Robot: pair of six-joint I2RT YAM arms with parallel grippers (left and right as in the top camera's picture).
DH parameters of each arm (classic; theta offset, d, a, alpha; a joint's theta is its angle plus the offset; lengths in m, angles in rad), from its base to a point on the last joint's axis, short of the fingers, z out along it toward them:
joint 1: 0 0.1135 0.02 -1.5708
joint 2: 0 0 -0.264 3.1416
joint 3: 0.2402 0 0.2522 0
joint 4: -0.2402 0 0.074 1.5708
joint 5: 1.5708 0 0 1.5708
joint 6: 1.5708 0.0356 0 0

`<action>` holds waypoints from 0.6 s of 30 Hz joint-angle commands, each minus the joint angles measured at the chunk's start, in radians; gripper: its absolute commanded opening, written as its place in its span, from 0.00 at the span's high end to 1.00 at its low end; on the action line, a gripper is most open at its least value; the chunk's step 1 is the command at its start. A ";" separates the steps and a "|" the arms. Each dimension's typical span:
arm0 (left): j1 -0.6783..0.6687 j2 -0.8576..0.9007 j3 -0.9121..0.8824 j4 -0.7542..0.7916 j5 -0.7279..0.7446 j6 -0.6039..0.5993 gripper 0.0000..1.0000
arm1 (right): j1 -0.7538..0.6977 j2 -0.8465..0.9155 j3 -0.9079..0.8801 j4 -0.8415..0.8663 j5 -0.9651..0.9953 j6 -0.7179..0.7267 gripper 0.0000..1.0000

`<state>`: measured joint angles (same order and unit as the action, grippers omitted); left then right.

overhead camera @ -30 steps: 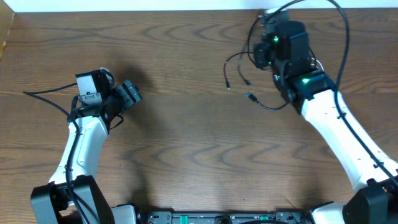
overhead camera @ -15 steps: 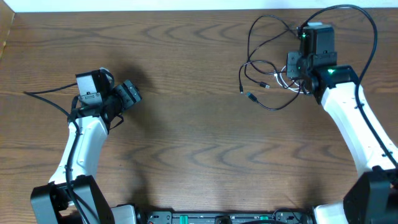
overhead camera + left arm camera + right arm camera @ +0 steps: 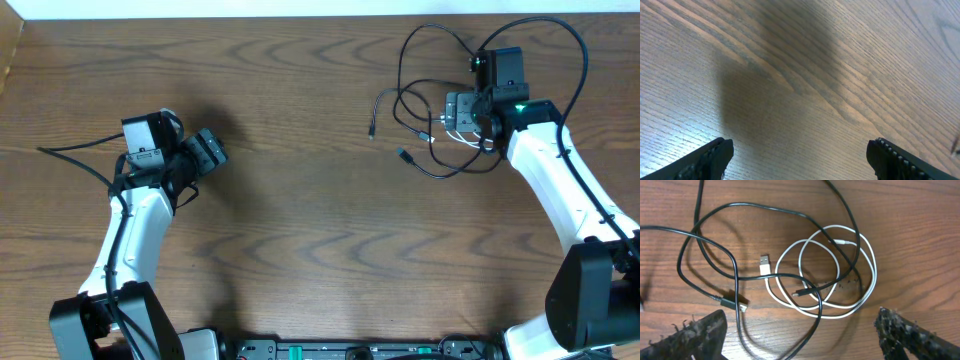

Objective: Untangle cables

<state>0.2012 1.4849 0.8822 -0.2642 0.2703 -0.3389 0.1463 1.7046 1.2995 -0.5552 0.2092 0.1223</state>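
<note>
While over 3 cables (image 3: 764, 264), right gripper (image 3: 800, 339) wide.

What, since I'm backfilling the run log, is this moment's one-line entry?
left gripper: open, over table | right gripper: open, empty | white cable: coiled beneath it | black cables: looped across it | untangled: no

R wrist view: black cables (image 3: 740, 204) ran off top, left & bottom edges. Right gripper (image 3: 800, 332) cut by bottom edge. Overhead: white cable (image 3: 873, 272) mostly hid under that gripper. L wrist view: left gripper (image 3: 800, 157) cropped likewise. Dark speck (image 3: 956, 145) at right edge, couldn't ID.
</note>
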 commanded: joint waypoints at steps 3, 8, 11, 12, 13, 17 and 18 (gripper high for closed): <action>0.000 0.010 0.005 -0.001 -0.013 0.013 0.10 | -0.015 0.004 -0.001 0.009 0.004 0.005 0.06; 0.000 0.010 0.005 -0.001 -0.013 0.013 0.09 | -0.014 0.007 -0.001 0.016 -0.173 0.005 0.02; -0.001 0.010 0.005 -0.001 -0.013 0.013 0.09 | -0.013 0.023 -0.003 0.021 -0.368 0.005 0.01; -0.003 0.010 0.005 -0.001 -0.013 0.013 0.10 | -0.010 0.032 -0.004 0.023 -0.413 0.005 0.01; -0.006 0.010 0.005 -0.001 -0.013 0.013 0.09 | -0.006 0.042 -0.004 0.024 -0.447 0.005 0.01; -0.026 0.010 0.005 -0.003 -0.013 0.013 0.10 | 0.025 0.098 -0.004 0.026 -0.526 0.004 0.04; -0.031 0.010 0.005 -0.006 -0.013 0.013 0.09 | 0.034 0.110 -0.004 0.026 -0.541 0.005 0.05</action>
<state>0.1890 1.4849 0.8822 -0.2646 0.2699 -0.3389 0.1509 1.7645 1.2995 -0.5285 -0.1967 0.1246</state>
